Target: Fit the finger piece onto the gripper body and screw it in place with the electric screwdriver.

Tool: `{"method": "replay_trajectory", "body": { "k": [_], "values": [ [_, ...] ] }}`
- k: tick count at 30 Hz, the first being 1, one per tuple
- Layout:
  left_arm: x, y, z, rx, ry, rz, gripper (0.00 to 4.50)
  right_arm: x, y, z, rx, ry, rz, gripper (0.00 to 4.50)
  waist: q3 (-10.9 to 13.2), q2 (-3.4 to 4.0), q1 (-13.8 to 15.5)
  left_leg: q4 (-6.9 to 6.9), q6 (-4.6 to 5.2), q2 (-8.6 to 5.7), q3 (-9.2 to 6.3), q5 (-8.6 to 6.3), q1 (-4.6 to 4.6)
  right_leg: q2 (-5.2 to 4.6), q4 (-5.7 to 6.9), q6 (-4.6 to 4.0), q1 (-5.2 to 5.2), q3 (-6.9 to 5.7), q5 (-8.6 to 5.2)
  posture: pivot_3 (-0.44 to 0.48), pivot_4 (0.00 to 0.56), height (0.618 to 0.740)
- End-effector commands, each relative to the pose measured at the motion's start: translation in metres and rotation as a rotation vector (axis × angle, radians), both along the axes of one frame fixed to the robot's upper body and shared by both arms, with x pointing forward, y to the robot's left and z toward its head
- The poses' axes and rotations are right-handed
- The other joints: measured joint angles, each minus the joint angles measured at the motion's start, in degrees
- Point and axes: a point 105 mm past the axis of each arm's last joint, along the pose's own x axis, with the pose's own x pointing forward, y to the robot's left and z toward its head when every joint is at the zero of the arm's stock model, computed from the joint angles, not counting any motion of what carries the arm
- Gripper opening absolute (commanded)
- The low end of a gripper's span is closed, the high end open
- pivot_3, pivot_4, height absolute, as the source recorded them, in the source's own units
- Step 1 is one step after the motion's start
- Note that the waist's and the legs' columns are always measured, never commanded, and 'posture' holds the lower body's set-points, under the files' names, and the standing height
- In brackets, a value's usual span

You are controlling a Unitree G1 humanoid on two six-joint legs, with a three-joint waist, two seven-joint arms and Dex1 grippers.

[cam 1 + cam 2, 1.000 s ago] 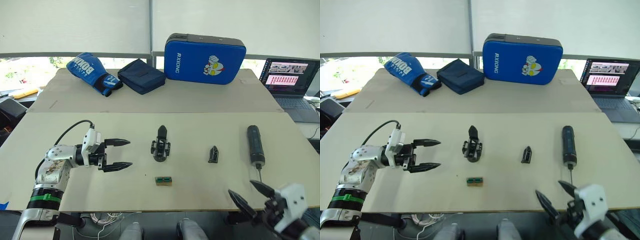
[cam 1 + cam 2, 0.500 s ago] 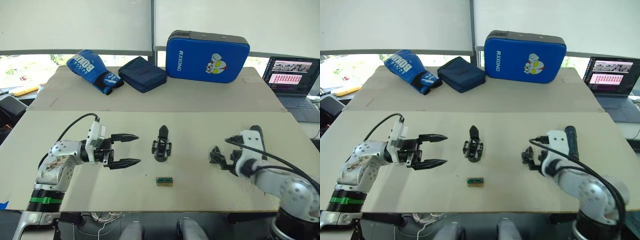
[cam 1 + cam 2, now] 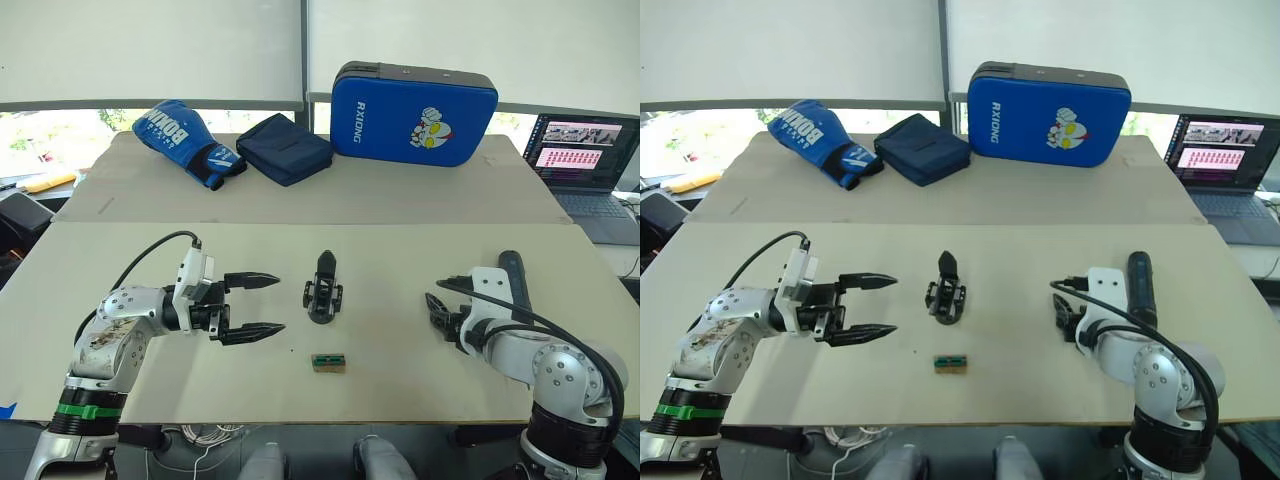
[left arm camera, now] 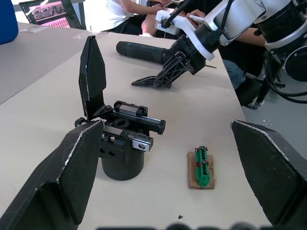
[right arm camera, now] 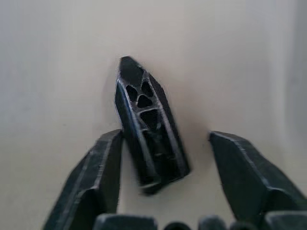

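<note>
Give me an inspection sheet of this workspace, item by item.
Surface: pale table, a second table behind it.
Job's things: gripper body upright mid-table; finger piece lying between the right gripper's fingers; electric screwdriver lying beyond the right arm.
Clutter: green-topped block; boxing glove, navy pouch and blue pad on the rear table.
Grippers: left gripper open, beside the body; right gripper open around the finger piece.
Cables: black cable on the left arm.
Surroundings: laptop; windows.
</note>
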Motion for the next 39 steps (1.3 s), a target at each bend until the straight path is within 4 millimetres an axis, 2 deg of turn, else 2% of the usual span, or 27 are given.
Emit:
{"method": "replay_trajectory", "body": {
  "k": [1,2,3,5,8,10,13,16,21,26,33,39],
  "values": [
    [-0.004,0.001,0.013,-0.010,-0.040,-0.013,4.50,-0.006,0.016,-0.009,0.009,0.035,0.080,1.57,0.00,0.00,-0.27,-0.01,0.00,0.01,0.00,0.00,0.01,0.01,0.00,0.00,0.00,0.00,0.00,0.000,0.150,0.740],
    [-0.004,0.001,0.014,-0.011,-0.038,-0.014,4.50,-0.007,0.019,-0.008,0.008,0.032,0.100,1.24,0.00,0.00,-0.46,-0.02,0.00,0.02,0.00,0.00,0.01,0.02,0.00,0.00,0.00,0.00,0.00,0.000,0.150,0.740],
    [-0.004,0.001,0.015,-0.014,-0.036,-0.015,4.50,-0.008,0.022,-0.007,0.012,0.027,0.122,1.09,0.00,0.00,-0.66,-0.02,0.00,0.02,0.00,0.00,0.02,0.03,0.00,-0.01,0.00,0.00,0.00,0.000,0.150,0.740],
    [-0.004,0.000,0.018,-0.034,-0.025,-0.008,4.50,-0.010,0.026,0.000,0.016,-0.003,0.170,1.10,0.00,0.00,-0.93,-0.03,0.01,0.03,-0.01,0.00,0.02,0.04,0.00,-0.01,0.00,0.00,-0.01,0.000,0.150,0.740],
    [0.005,-0.003,0.037,-0.158,0.010,0.058,4.50,-0.010,0.032,0.028,0.024,-0.139,0.270,1.10,0.02,0.01,-1.06,-0.03,0.01,0.03,-0.01,0.00,-0.01,0.03,0.00,0.00,-0.02,0.00,-0.01,0.000,0.150,0.740],
    [0.016,-0.009,0.056,-0.284,0.040,0.121,4.50,-0.008,0.031,0.058,-0.045,-0.289,0.339,1.10,0.08,0.07,-0.74,0.02,0.01,0.01,-0.03,0.00,-0.05,0.00,0.00,0.03,-0.02,-0.01,-0.01,0.000,0.150,0.740],
    [0.024,-0.017,0.075,-0.388,0.082,0.173,4.50,-0.005,0.036,0.092,-0.147,-0.481,0.420,1.10,0.08,0.02,-0.72,0.13,0.01,-0.04,-0.04,-0.01,-0.11,-0.05,-0.08,0.19,0.02,-0.02,-0.01,0.000,0.150,0.740],
    [0.037,-0.035,0.099,-0.519,0.128,0.233,4.50,0.001,0.052,0.136,-0.313,-0.743,0.501,1.10,0.08,0.00,-0.82,0.10,0.01,-0.07,-0.02,-0.01,-0.09,-0.05,-0.10,0.26,0.04,0.00,-0.03,0.000,0.150,0.740],
    [0.053,-0.057,0.117,-0.632,0.230,0.302,4.50,0.008,0.078,0.169,-0.490,-0.999,0.575,1.10,0.10,-0.04,-1.08,0.09,-0.01,-0.09,-0.02,0.00,-0.09,-0.04,-0.07,0.15,0.00,0.04,0.04,0.000,0.150,0.740],
    [0.059,-0.074,0.132,-0.747,0.327,0.294,4.50,0.016,0.099,0.179,-0.612,-1.109,0.618,1.10,0.10,-0.05,-0.80,0.10,-0.02,-0.12,0.01,0.01,-0.09,-0.05,-0.05,0.13,-0.02,0.08,0.05,0.000,0.150,0.740],
    [0.062,-0.089,0.134,-0.861,0.447,0.313,4.50,0.015,0.124,0.179,-0.626,-1.179,0.695,1.10,0.11,-0.06,0.05,0.13,-0.03,-0.14,0.01,0.02,-0.10,-0.07,-0.07,0.10,-0.03,0.10,0.08,0.000,0.150,0.740],
    [0.064,-0.094,0.131,-0.896,0.495,0.314,4.50,0.011,0.137,0.177,-0.621,-1.200,0.759,1.10,0.11,-0.06,0.29,0.13,-0.04,-0.14,0.03,0.02,-0.07,-0.05,-0.05,0.09,-0.02,0.11,0.09,0.000,0.150,0.740]
  ]
}}
